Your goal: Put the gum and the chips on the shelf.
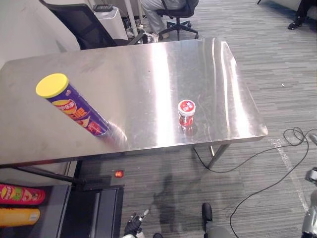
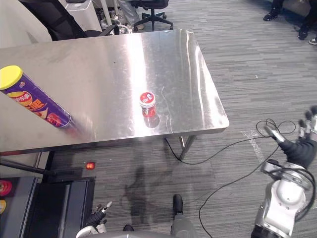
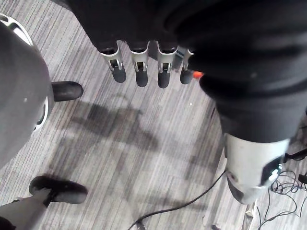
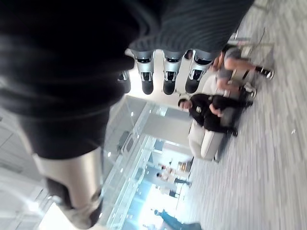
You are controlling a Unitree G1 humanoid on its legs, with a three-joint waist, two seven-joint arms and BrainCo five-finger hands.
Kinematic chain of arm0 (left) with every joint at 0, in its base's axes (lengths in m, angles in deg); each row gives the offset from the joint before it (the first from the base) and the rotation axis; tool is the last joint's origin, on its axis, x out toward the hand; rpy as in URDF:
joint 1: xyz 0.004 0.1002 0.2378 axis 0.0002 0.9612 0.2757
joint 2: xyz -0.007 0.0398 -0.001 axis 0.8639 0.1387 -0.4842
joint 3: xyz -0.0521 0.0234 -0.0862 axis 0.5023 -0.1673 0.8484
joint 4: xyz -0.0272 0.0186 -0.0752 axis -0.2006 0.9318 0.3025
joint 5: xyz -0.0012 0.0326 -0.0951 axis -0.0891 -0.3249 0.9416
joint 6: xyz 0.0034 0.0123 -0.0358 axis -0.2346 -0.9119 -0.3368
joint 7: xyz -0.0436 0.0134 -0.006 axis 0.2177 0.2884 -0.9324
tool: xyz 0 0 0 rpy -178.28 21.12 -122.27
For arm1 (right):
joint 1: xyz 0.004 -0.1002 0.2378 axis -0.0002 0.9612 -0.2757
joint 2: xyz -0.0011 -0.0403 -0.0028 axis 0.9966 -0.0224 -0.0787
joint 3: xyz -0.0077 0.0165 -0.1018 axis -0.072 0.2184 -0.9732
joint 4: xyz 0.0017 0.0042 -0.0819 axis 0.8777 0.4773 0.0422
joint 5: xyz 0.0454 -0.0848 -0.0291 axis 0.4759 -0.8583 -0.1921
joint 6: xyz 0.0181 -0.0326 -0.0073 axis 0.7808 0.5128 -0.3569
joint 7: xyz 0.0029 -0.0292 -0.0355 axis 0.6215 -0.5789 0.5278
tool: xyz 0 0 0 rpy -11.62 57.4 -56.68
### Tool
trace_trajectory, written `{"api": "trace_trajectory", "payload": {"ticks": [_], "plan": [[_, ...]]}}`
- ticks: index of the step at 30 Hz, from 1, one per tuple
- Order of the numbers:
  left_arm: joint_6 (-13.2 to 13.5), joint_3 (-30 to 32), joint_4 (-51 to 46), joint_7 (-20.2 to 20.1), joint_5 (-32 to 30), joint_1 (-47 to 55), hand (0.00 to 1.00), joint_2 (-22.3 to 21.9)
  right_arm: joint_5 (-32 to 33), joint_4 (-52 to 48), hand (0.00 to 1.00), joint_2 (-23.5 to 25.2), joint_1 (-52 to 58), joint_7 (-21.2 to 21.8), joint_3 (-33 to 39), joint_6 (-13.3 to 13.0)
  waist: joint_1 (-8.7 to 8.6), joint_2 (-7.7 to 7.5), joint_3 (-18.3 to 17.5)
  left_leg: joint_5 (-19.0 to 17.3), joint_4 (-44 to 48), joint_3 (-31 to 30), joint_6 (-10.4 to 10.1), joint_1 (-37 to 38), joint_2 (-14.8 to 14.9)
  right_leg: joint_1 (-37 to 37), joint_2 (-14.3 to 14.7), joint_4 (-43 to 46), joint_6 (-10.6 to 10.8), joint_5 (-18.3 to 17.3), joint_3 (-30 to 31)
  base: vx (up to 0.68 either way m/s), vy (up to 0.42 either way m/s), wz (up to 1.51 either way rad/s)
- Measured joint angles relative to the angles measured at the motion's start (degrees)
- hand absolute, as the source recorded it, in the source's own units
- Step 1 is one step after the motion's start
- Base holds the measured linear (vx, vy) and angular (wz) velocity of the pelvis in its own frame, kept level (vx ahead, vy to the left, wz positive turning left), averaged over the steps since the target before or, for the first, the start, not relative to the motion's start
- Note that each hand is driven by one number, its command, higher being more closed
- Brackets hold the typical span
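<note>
Chips meant one purple can (image 1: 79,110) with a yellow lid, near the front edge of the steel worktop (image 1: 148,64), toward its left end. Its foot blurred into the shine, so I couldn't tell whether it stood straight. One gum jar (image 1: 186,115), red with a red-and-white lid, stood upright by the front edge, well apart from the can. Two tubes, one red (image 1: 20,194) and one yellow (image 1: 19,216), stood in the shelf (image 1: 57,213), both cut off.

From the right eye, the right hand (image 2: 301,146) hung beyond the worktop's right edge, fingers spread, empty.

The left wrist camera showed the left hand (image 3: 141,72) with fingers straight over the carpet (image 3: 124,143), holding nothing.

The right wrist camera showed straight, empty fingers and blurred seated people (image 4: 206,108).
</note>
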Motion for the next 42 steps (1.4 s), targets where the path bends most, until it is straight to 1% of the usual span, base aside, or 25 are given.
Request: {"api": "trace_trajectory", "payload": {"ticks": [3, 8, 9, 11, 13, 15, 16, 17, 18, 21, 24, 26, 29, 31, 35, 38, 42], "plan": [[0.0, -1.1, 0.0, 0.2, 0.0, -0.2, 0.0, 0.8, 0.6, 0.0, 0.0, -1.2, -1.8, 1.7, -3.7, 0.0, 0.08, -0.9, 0.4, 0.2, 0.0, -1.0, 0.3, -0.3, -0.7, 0.1, -0.8, 0.0, 0.3, 0.2, -0.5, -0.05, -0.026, 0.14], [0.0, -1.7, 0.0, 0.8, 0.0, -0.7, 0.0, 0.9, 1.8, 0.1, 0.0, -1.3, -3.1, 2.5, -8.2, -0.4, 0.11, -1.3, 0.7, 0.5, 0.0, -3.1, 0.8, -1.3, -1.5, 0.0, -1.9, 0.0, 0.8, 0.5, -1.8, -0.05, -0.03, 0.17], [0.0, -2.0, -0.2, 1.2, 0.0, -0.8, 0.0, 1.1, 1.8, 0.5, 0.0, -1.3, -4.0, 2.6, -10.3, -0.4, 0.12, -1.58, 0.9, 0.6, 0.0, -3.7, 0.9, -1.5, -1.7, 0.1, -2.2, 0.0, 0.8, 0.6, -2.2, -0.05, -0.034, 0.2], [0.0, -2.5, -0.2, 1.3, 0.0, -0.8, 0.0, 1.3, 1.8, 0.5, 0.0, -1.3, -4.8, 2.8, -11.8, -0.4, 0.14, -1.75, 1.0, 0.7, 0.1, -4.2, 1.1, -2.0, -1.8, 0.0, -2.4, 0.0, 0.9, 0.6, -2.7, -0.05, -0.034, 0.18], [0.0, -3.4, -0.9, 1.5, 0.0, -0.8, 0.0, 1.9, 1.8, 0.8, 0.0, -1.4, -6.6, 2.9, -14.5, -0.4, 0.28, -2.22, 1.7, 0.9, 0.1, -5.0, 1.4, -2.4, -2.0, 0.0, -2.7, 0.0, 0.8, 0.8, -3.2, -0.05, -0.042, 0.19], [0.0, -3.5, -1.2, 1.8, 0.0, -0.9, 0.0, 2.0, 1.8, 2.0, 0.0, -2.5, -8.7, 2.9, -17.1, -0.5, 0.43, -2.4, 2.1, 1.1, 0.2, -6.1, 1.7, -3.2, -2.2, -0.1, -3.0, 0.0, 0.8, 0.8, -4.1, -0.03, -0.031, 0.21], [0.0, -3.5, -1.1, 1.8, 0.0, -1.1, 0.0, 2.0, 1.8, 2.6, 0.0, -2.9, -9.3, 2.9, -17.8, -0.5, 0.69, -2.4, 2.3, 1.1, 0.2, -6.2, 1.8, -3.2, -2.3, -0.1, -3.1, 0.0, 0.9, 0.9, -4.2, -0.02, -0.02, 0.14], [0.0, -3.6, -1.1, 1.9, 0.0, -1.6, 0.0, 2.0, 1.8, 3.1, 0.0, -3.5, -10.3, 2.9, -18.4, -0.5, 1.46, -2.34, 2.9, 1.2, 0.2, -6.5, 1.8, -3.3, -2.5, 0.0, -3.2, 0.0, 0.9, 0.9, -4.4, -0.02, -0.015, 0.07], [0.0, -3.7, -1.1, 1.9, 0.0, -1.8, 0.0, 2.0, 1.8, 3.3, 0.0, -3.7, -10.8, 2.8, -18.8, -0.5, 1.57, -2.29, 3.2, 1.2, 0.2, -6.7, 1.9, -3.4, -2.5, -0.1, -3.2, 0.0, 1.0, 0.9, -4.5, -0.02, -0.02, 0.17], [0.0, -4.0, -1.1, 2.3, 0.0, -2.2, 0.0, 2.1, 1.8, 6.2, 0.0, -3.8, -14.0, 2.5, -21.7, -0.4, 1.78, -2.28, 3.8, 1.5, 0.3, -8.0, 2.2, -4.4, -2.7, -0.3, -3.4, 0.0, 1.0, 0.9, -5.9, 0.0, -0.023, 0.21], [0.0, -4.5, -1.2, 2.3, 0.0, -2.3, 0.0, 2.2, 1.7, 7.6, 0.0, -3.8, -15.7, 2.5, -23.0, -0.3, 1.78, -2.23, 4.1, 1.6, 0.3, -8.9, 2.4, -5.0, -2.9, -0.3, -3.7, 0.0, 1.0, 0.9, -6.5, 0.02, -0.005, 0.17], [0.0, -5.8, -1.4, 2.3, 0.0, -2.4, 0.0, 2.8, 1.7, 7.9, 0.0, -3.9, -16.6, 2.3, -24.5, -0.3, 1.96, -2.28, 4.9, 1.6, 0.4, -9.1, 2.4, -5.1, -3.2, -0.2, -4.1, 0.0, 1.0, 0.9, -7.0, 0.01, 0.008, 0.09], [0.0, -6.1, -1.4, 2.4, 0.0, -2.3, 0.0, 3.0, 1.7, 9.7, 0.0, -3.9, -16.7, 2.2, -25.7, -0.3, 2.17, -2.24, 5.0, 1.6, 0.5, -9.7, 2.4, -5.3, -3.5, 0.0, -4.5, 0.0, 1.0, 0.9, -7.7, 0.01, 0.011, 0.09], [0.0, -6.2, -1.6, 2.4, 0.0, -2.3, 0.0, 3.0, 1.7, 10.2, 0.0, -3.9, -16.7, 2.2, -26.4, 0.3, 2.52, -2.24, 5.1, 1.6, 0.5, -10.1, 2.4, -5.5, -3.6, 0.0, -4.6, 0.0, 1.0, 0.9, -7.9, 0.01, 0.002, 0.1], [0.0, -6.2, -2.0, 2.5, 0.0, -2.3, 0.0, 3.1, 1.7, 10.8, 0.0, -3.9, -17.2, 2.6, -27.3, 0.5, 3.3, -2.22, 5.8, 1.6, 1.4, -10.4, 2.4, -6.1, -3.5, 0.0, -4.8, 0.0, 1.0, 0.9, -8.5, -0.01, -0.009, 0.06], [0.0, -6.2, -2.2, 2.6, 0.0, -2.3, 0.0, 3.3, 1.7, 11.8, 0.0, -3.9, -17.7, 2.9, -29.1, 0.6, 3.3, -2.32, 6.5, 1.6, 1.5, -10.5, 2.4, -6.3, -3.5, -0.1, -4.8, 0.0, 1.0, 0.9, -8.6, -0.04, -0.019, 0.02], [0.0, -6.4, -2.2, 2.7, 0.0, -2.3, 0.0, 3.3, 1.6, 11.8, 0.0, -3.9, -17.8, 2.9, -30.6, 0.6, 3.24, -2.32, 6.5, 1.6, 2.0, -11.1, 2.4, -7.0, -3.4, -0.2, -4.8, 0.0, 1.0, 0.9, -9.0, -0.04, -0.019, 0.05]]}}
